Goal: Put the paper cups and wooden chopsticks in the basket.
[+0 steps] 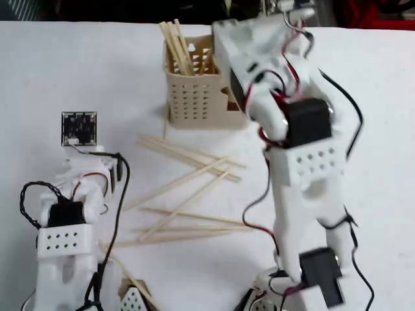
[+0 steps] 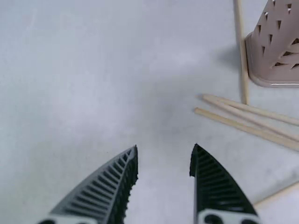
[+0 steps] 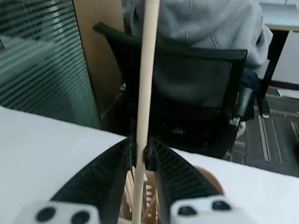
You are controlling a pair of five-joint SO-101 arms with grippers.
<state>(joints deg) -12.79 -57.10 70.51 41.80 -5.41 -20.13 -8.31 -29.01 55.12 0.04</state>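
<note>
The right gripper (image 3: 139, 148) has its fingers clamped on one wooden chopstick (image 3: 148, 70), held upright above the basket (image 1: 194, 97) at the table's (image 1: 78, 65) far middle. The left gripper (image 2: 163, 156), fingers apart, hangs over the table at the near left. Loose chopsticks (image 1: 188, 188) lie between the arms.

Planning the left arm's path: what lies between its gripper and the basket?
Left wrist view: from the left gripper, bare table, then loose chopsticks beside the basket.
</note>
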